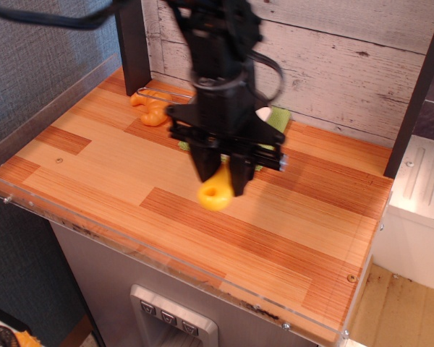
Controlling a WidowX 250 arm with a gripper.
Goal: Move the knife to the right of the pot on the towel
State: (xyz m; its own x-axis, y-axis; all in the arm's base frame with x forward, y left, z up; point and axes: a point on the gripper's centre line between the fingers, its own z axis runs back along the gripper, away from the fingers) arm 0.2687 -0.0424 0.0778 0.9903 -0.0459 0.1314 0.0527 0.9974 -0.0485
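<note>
My black gripper (pixel 220 173) is shut on the knife and holds it above the middle of the wooden counter. The knife's yellow handle (pixel 215 193) with its hole hangs below the fingers, and the pale blade tip (pixel 263 113) sticks out behind the gripper. The arm hides the pot almost wholly; only its thin wire handle (pixel 153 92) shows at the back left. The green towel (pixel 278 116) shows as slivers around the gripper, behind it.
An orange croissant-shaped toy (pixel 152 110) lies at the back left by a dark post (pixel 132 43). A whitewashed plank wall (pixel 333 58) stands behind. A clear plastic rim (pixel 166 256) edges the counter's front and left. A second dark post (pixel 419 94) stands at the right.
</note>
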